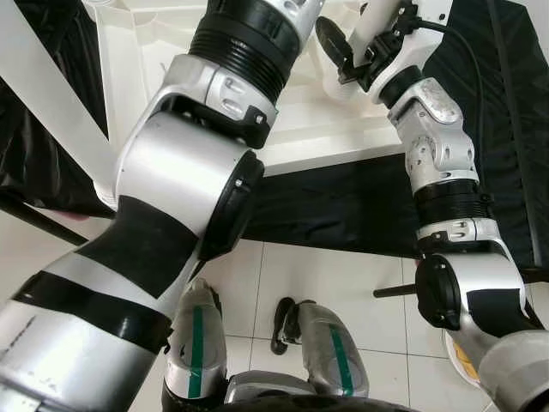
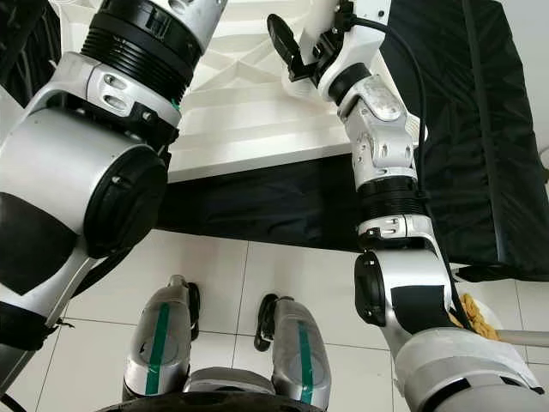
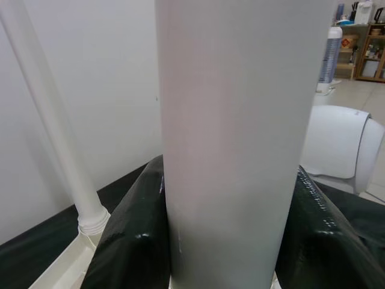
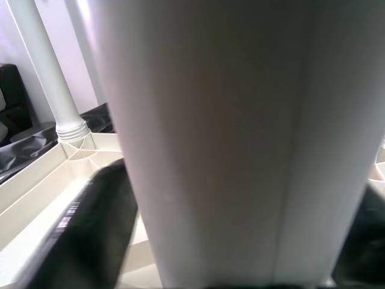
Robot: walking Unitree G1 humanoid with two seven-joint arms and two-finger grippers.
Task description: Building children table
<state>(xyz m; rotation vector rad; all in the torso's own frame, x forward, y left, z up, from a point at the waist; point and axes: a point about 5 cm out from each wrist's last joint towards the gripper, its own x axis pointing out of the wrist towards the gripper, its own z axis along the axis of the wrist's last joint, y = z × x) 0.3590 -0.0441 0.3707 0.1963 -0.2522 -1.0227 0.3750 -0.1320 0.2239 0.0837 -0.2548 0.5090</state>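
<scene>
The white plastic table top [image 1: 300,129] lies upside down on a black cloth, its ribbed underside facing up. My left arm reaches up over it. In the left wrist view my left gripper [image 3: 224,247] is shut on a thick white table leg [image 3: 240,120], which stands upright between the two black fingers [image 3: 126,241]. My right gripper [image 1: 347,51] is at the table top's far right part, open around a second white leg [image 4: 222,132]. Another leg [image 3: 66,150] stands screwed into a corner socket.
A long white leg [image 1: 43,77] slants across the upper left. The black cloth [image 1: 343,206] hangs down to a white tiled floor [image 1: 334,275] in front of my feet. A plate with something yellow [image 2: 476,313] lies on the floor at the right. A black rod [image 1: 395,292] lies nearby.
</scene>
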